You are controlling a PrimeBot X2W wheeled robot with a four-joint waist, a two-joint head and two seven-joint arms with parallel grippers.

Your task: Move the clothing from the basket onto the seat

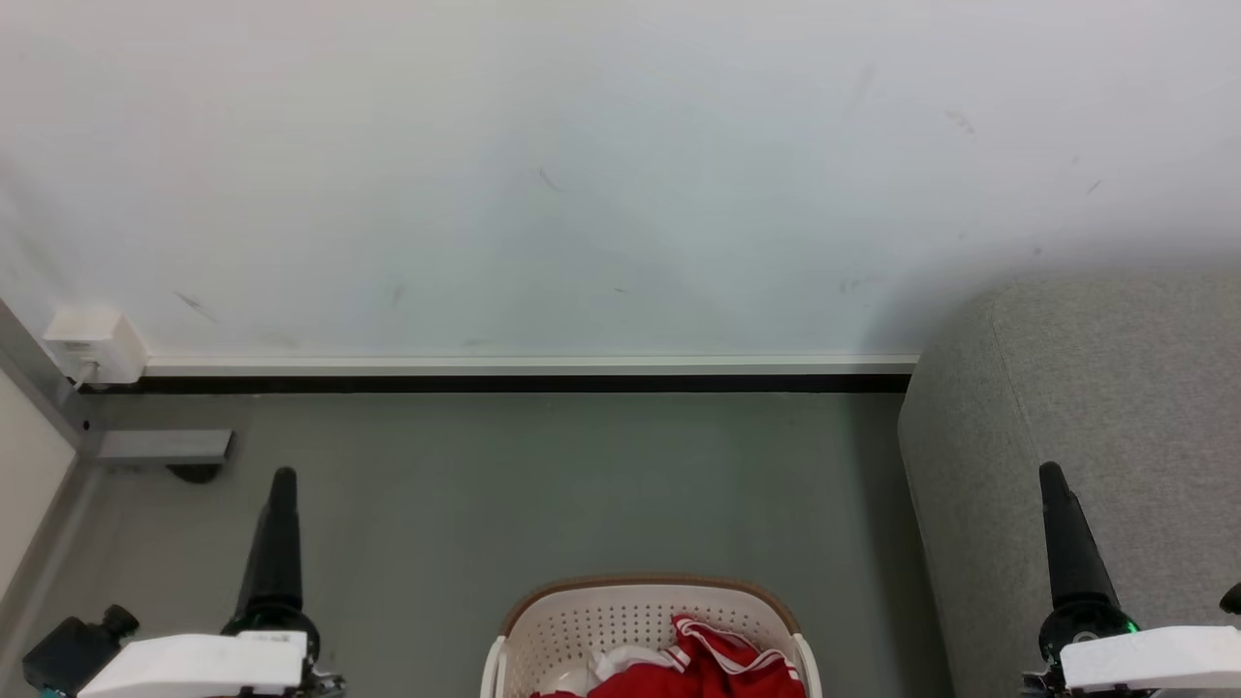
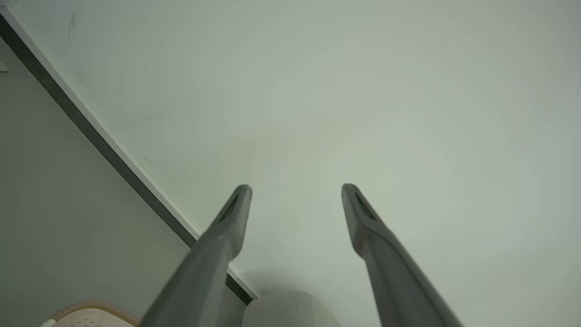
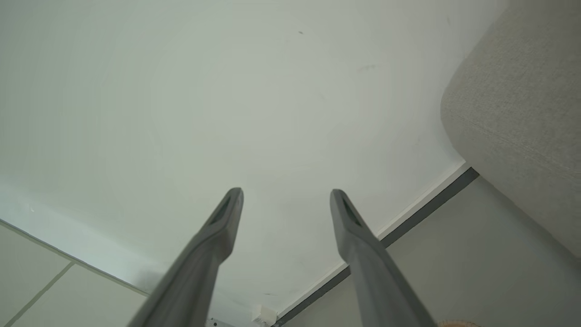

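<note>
Grey floor (image 1: 582, 485) under white wall (image 1: 582, 194): basket (image 1: 582, 620) mid-floor holds the clothing (image 1: 717, 669); seat (image 1: 1096, 407) to its right.
Left gripper (image 2: 295, 190) and right gripper (image 3: 286, 193) are empty, with fingers spread wide. Best to lower one into the basket and pinch a thick fold.

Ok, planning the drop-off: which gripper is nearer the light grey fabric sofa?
Right. The right gripper shows against the sofa; the left gripper sits to the left of the cream-white perforated basket.
</note>
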